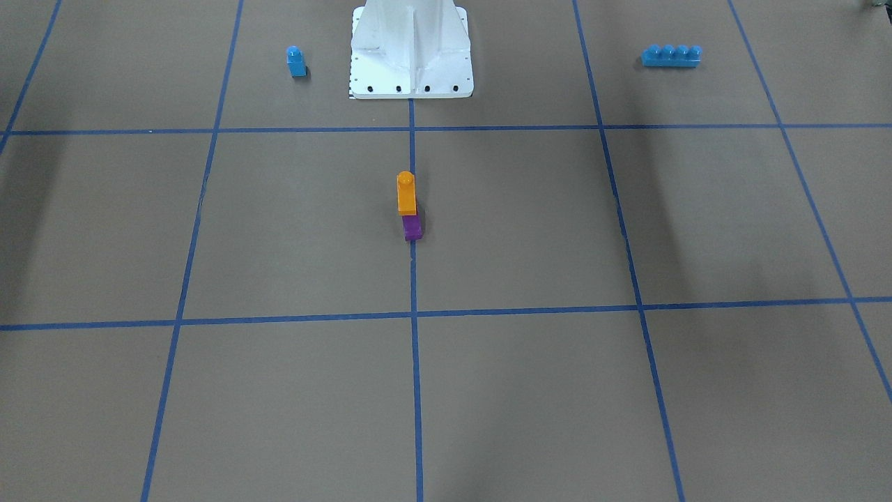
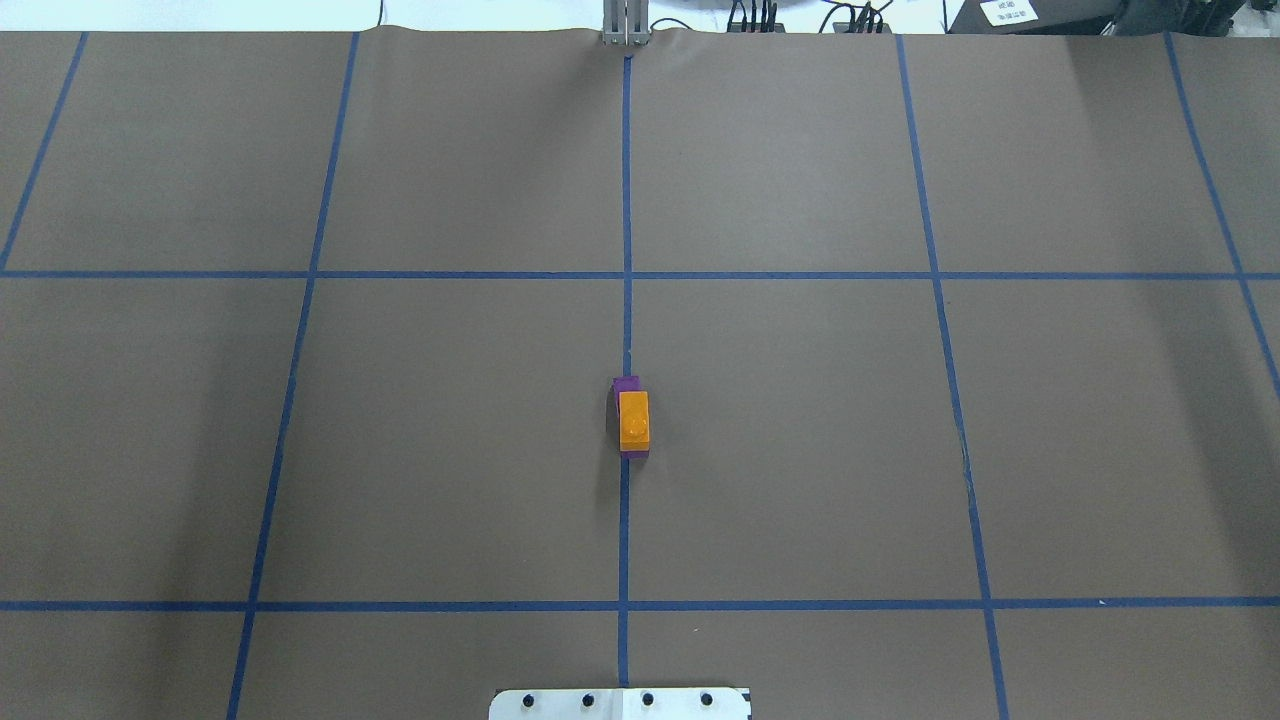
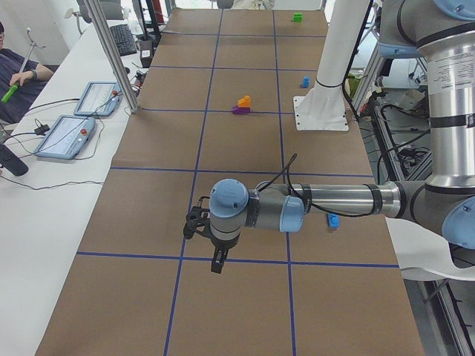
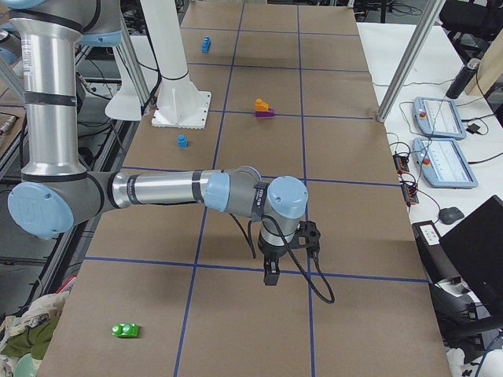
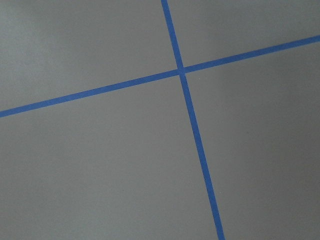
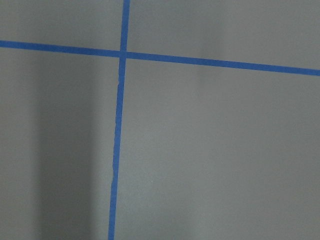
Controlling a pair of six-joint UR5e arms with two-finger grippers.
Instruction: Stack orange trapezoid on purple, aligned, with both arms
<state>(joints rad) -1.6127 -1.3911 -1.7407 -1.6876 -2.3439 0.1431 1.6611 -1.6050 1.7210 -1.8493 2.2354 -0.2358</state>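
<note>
Left arm [image 3: 297, 208], right arm [image 4: 196, 191], jaws' opening unclear, both well apart from orange trapezoid [image 1: 406, 194] atop purple [image 1: 413, 228]

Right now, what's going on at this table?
Neither arm is touching the blocks. The small glossy orange plastic trapezoid block sits on the dark purple plastic block at the table's middle, apparently slightly offset rather than flush. The left gripper and right gripper hover over bare table far from the stack; I cannot tell whether their fingers are open.
</note>
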